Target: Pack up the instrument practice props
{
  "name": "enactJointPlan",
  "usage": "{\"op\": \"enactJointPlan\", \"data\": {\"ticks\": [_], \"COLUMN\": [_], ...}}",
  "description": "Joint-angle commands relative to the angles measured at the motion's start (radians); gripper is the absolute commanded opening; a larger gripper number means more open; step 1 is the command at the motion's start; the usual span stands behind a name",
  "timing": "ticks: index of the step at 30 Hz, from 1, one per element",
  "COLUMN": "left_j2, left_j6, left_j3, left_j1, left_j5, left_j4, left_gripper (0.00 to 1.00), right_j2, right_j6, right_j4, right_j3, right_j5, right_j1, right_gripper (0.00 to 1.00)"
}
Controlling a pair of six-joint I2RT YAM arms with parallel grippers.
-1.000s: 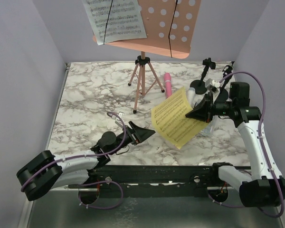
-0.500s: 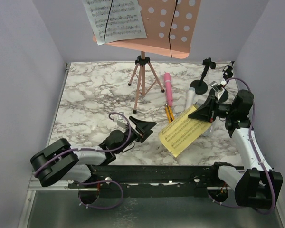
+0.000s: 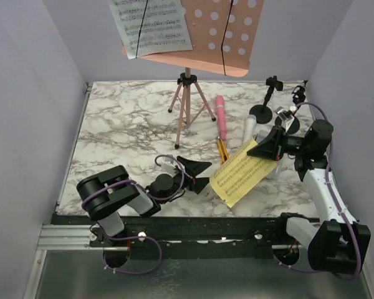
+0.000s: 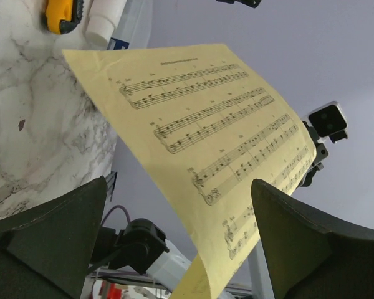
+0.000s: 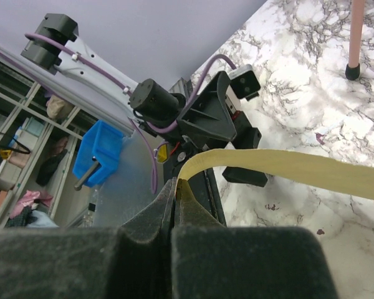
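My right gripper (image 3: 266,148) is shut on the upper edge of a yellow sheet-music page (image 3: 243,172), held tilted above the table's front right; the page (image 5: 287,167) curves out of my closed jaws. My left gripper (image 3: 199,175) is open just left of the page, which fills its view (image 4: 212,124) between my fingers, untouched. A pink perforated music rack (image 3: 221,37) with a white page (image 3: 151,26) stands on a pink tripod (image 3: 187,103) at the back. A pink microphone (image 3: 222,117) and a grey-white one (image 3: 249,128) lie beside two black mic mounts (image 3: 263,107).
A small yellow-and-black cutter (image 3: 222,148) lies by the page's top edge; it also shows in the left wrist view (image 4: 61,14). A clear plastic box (image 3: 275,167) sits under my right gripper. Purple walls close in the table's sides.
My right gripper turned the yellow page almost in place. My left arm swung right and forward, bringing its open gripper up to the page's left edge.
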Motion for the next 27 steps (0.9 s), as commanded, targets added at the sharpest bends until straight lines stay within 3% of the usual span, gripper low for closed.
{"op": "enactJointPlan", "data": {"ticks": [1,9,12,14,16,18,21,23,25,27], "left_j2": [0.166,0.272,0.263,0.254,0.245,0.232,0.195,0.164,0.131,0.101], "left_j6": [-0.181,-0.201,-0.201,-0.202,-0.207,-0.206,-0.173,-0.139,-0.111,-0.074], "left_j3": [0.031,0.155,0.146,0.140,0.132,0.122,0.089,0.070,0.054,0.043], "left_j1": [-0.027,-0.060,-0.061,-0.061,-0.061,-0.061,-0.054,-0.043,-0.030,-0.011], "left_j5": [-0.035,-0.031,-0.062,-0.069,-0.067,-0.071,-0.101,-0.112,-0.108,-0.080], "left_j4": [0.290,0.290,0.288,0.289,0.289,0.288,0.288,0.289,0.289,0.288], "left_gripper": [0.99,0.96,0.87,0.75,0.70,0.57,0.31,0.03,0.00,0.00], "right_j2": [0.003,-0.004,-0.005,-0.007,-0.009,-0.013,-0.019,-0.024,-0.027,-0.034], "right_j6": [0.012,-0.006,-0.024,-0.045,-0.071,-0.100,-0.152,-0.181,-0.215,-0.244], "right_j4": [0.037,0.022,0.010,-0.009,-0.032,-0.062,-0.110,-0.143,-0.177,-0.205], "right_j3": [-0.017,-0.027,-0.028,-0.026,-0.024,-0.019,-0.012,-0.005,-0.001,0.003], "right_j5": [-0.063,-0.061,-0.059,-0.056,-0.053,-0.049,-0.047,-0.044,-0.042,-0.041], "right_j1": [-0.002,-0.003,-0.003,-0.002,-0.003,-0.003,-0.002,-0.002,-0.003,-0.003], "right_gripper": [0.00,0.00,0.00,0.00,0.00,0.00,0.00,0.00,0.04,0.23]}}
